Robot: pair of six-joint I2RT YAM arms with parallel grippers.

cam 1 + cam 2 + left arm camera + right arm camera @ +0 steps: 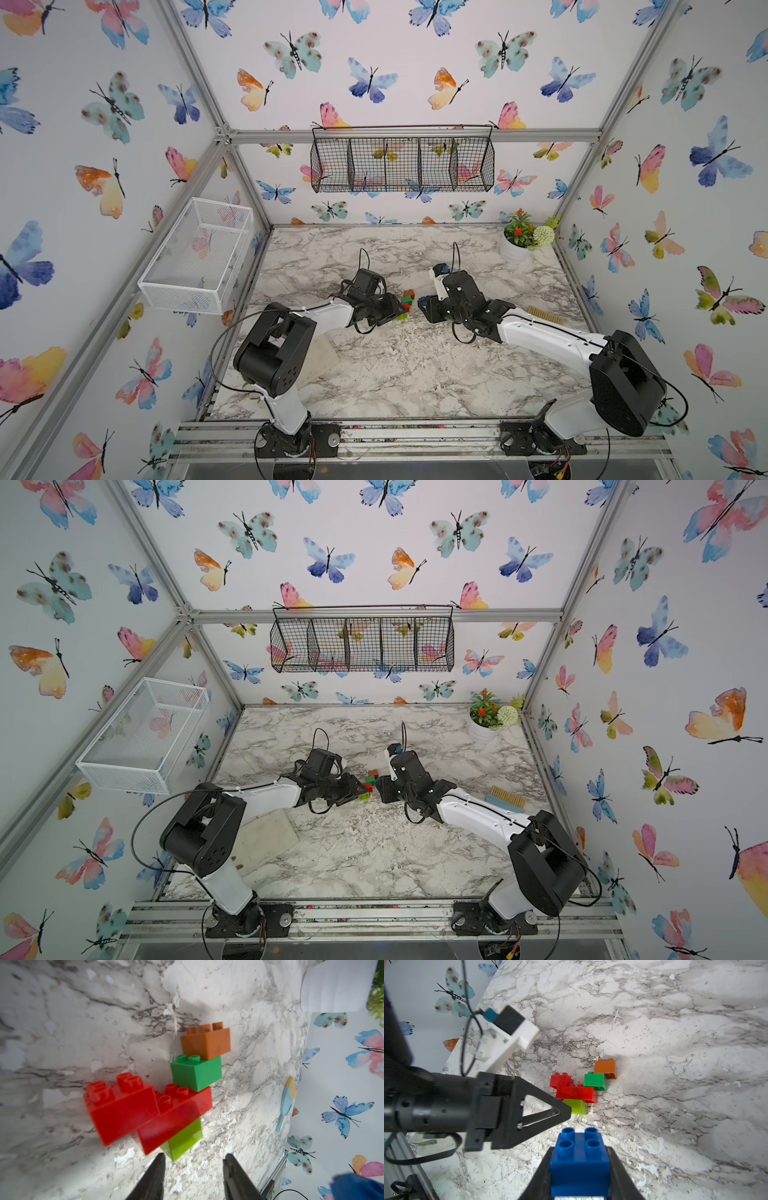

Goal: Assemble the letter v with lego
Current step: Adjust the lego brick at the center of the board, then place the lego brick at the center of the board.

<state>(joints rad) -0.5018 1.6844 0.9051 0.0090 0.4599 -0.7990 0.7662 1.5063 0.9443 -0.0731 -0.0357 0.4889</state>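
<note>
A lego cluster [407,300] lies on its side on the marble table [395,374], between both arms. Its bricks are an orange [205,1043], a dark green [196,1073], a longer red [178,1118], a small red [120,1105] and a lime green [185,1138]. My left gripper [193,1157] is open, with its fingertips just short of the lime green brick and nothing between them. Right gripper [580,1148] is shut on a blue brick [579,1159], studs facing the back wall, a short way from the cluster.
A white flower pot [515,249] stands at the back right. A brush [544,316] lies by the right wall. A white mesh basket [195,257] hangs on the left wall and a black wire basket [401,164] on the back wall. A pale board [266,841] lies under the left arm.
</note>
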